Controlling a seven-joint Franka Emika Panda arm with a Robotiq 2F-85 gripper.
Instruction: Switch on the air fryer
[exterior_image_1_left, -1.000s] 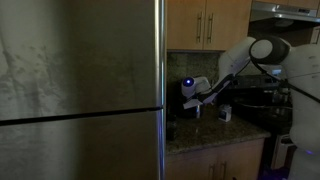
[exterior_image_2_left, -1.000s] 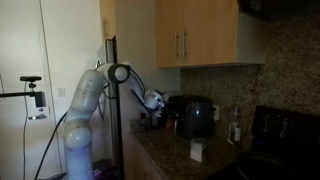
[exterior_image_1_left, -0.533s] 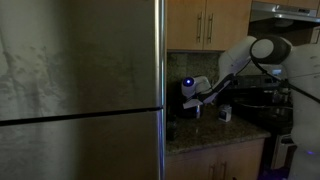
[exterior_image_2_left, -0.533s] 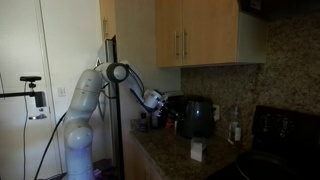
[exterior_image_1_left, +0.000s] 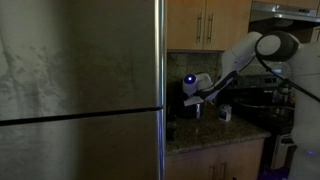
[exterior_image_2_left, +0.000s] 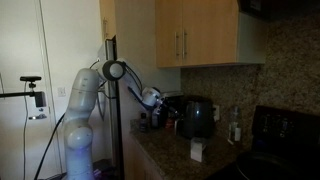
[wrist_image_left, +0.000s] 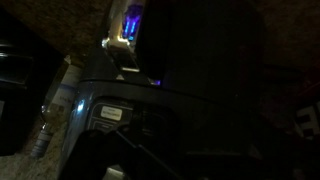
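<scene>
Air fryer (exterior_image_2_left: 197, 117), black and glossy, stands on the speckled stone surface (exterior_image_2_left: 170, 152) beneath wooden cabinets (exterior_image_2_left: 195, 35). The robot's pincer (exterior_image_2_left: 160, 106) hangs close beside it. The scene is too dark to tell whether the pincer is wide or narrow. The step in hand seems to be reaching the power control, which calls for a slow approach and a square, light press that does not shove the appliance

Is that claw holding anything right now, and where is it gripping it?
No, it holds nothing: the claw sits near the air fryer, nothing visibly in it.
</scene>
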